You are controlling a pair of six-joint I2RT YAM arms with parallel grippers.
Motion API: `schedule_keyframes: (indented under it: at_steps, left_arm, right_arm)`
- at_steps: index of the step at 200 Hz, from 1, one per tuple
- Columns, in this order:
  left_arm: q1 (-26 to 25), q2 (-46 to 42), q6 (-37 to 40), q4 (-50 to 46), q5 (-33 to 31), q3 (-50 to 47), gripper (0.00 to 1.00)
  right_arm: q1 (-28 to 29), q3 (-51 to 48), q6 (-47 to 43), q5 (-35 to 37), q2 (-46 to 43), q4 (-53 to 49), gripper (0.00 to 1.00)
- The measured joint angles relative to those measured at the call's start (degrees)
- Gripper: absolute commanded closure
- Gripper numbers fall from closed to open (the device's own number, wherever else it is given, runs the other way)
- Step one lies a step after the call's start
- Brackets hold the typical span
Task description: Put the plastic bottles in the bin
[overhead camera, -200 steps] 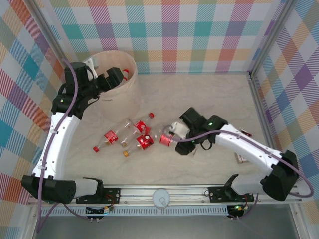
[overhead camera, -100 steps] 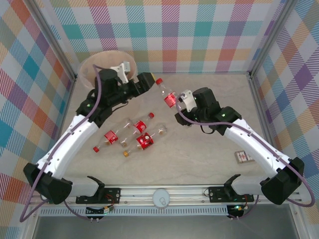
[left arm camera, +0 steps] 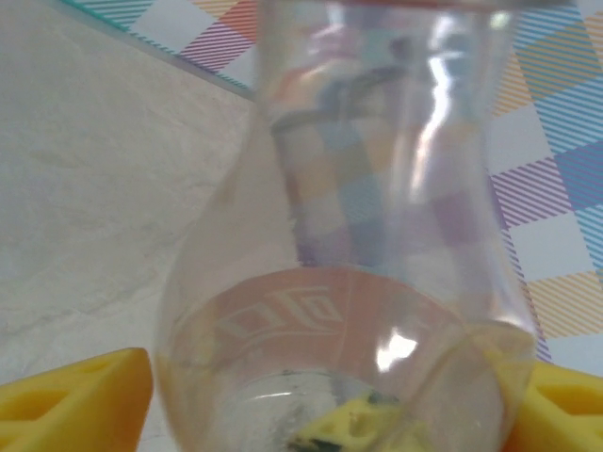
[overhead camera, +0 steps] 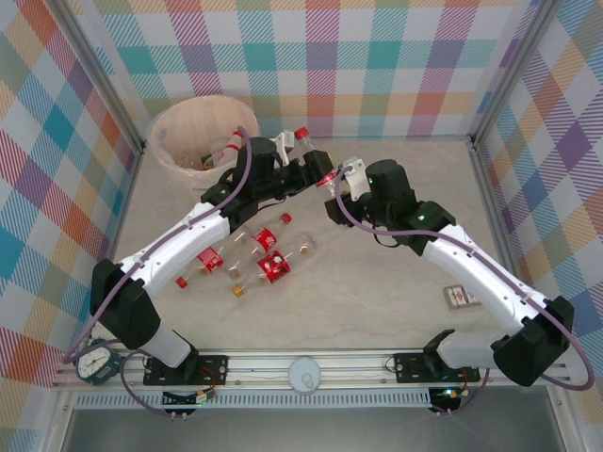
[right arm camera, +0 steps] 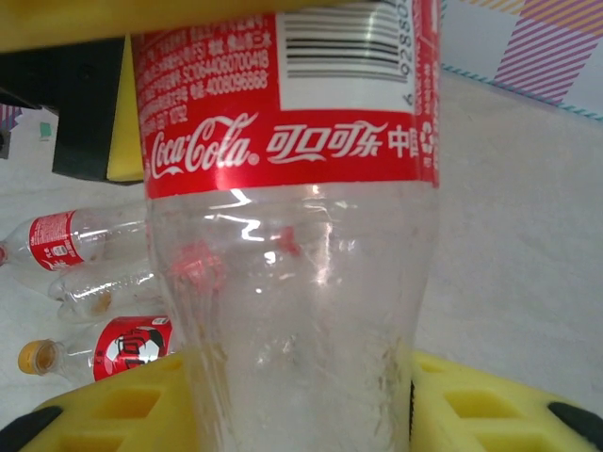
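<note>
A clear plastic bottle with a red cap and red label hangs in the air over the back of the table, between both arms. My right gripper is shut on its clear lower body, yellow fingers pressed on both sides. My left gripper has come in from the bin's side, and its yellow pads stand open around the bottle's clear end near the cap. The cream bin stands at the back left with bottles inside. Several more bottles lie on the table below.
A small flat red-and-white box lies at the right, near the right arm. The checked walls close the table at the back and sides. The loose bottles lie in a cluster left of centre.
The left gripper left the bin and swung right to the bottle. The right gripper lifted that bottle off the table toward the back. The left jaws narrowed around it.
</note>
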Motion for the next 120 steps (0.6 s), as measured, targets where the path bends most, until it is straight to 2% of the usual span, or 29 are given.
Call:
schedule_keyframes:
  at_steps: [21, 41, 57, 64, 72, 81, 89, 97, 120]
  left_arm:
    - [-0.1, 0.3, -0.2, 0.5, 0.4, 0.3, 0.34]
    - [-0.1, 0.4, -0.2, 0.5, 0.3, 0.3, 0.36]
    - [-0.1, 0.4, -0.1, 0.4, 0.2, 0.3, 0.37]
    - [-0.1, 0.4, 0.0, 0.4, 0.1, 0.4, 0.37]
    - [-0.1, 0.4, 0.1, 0.1, 0.1, 0.6, 0.37]
    - [0.0, 0.5, 0.3, -0.1, 0.0, 1.0, 0.37]
    - [0.0, 0.7, 0.5, -0.3, 0.1, 1.5, 0.38]
    - [0.2, 0.9, 1.0, -0.6, 0.2, 2.2, 0.38]
    - [1.4, 1.5, 2.8, -2.5, 0.4, 5.1, 0.38]
  right_arm:
    - [0.0, -0.1, 0.0, 0.0, 0.4, 0.4, 0.52]
    - [0.0, -0.1, 0.0, 0.0, 0.6, 0.6, 0.5]
    - [0.0, -0.1, 0.0, 0.0, 0.8, 0.8, 0.45]
    - [0.0, -0.1, -0.1, 0.0, 0.8, 0.8, 0.41]
    - [0.0, -0.1, 0.1, 0.0, 0.9, 1.0, 0.31]
    - [0.0, -0.1, 0.0, 0.0, 0.9, 1.3, 0.14]
    - [0.0, -0.1, -0.5, 0.0, 0.9, 1.8, 0.04]
    - [0.0, 0.0, -1.2, 0.0, 0.9, 2.0, 0.0]
    - [-0.4, 0.7, -2.3, 0.7, 0.4, 1.6, 0.01]
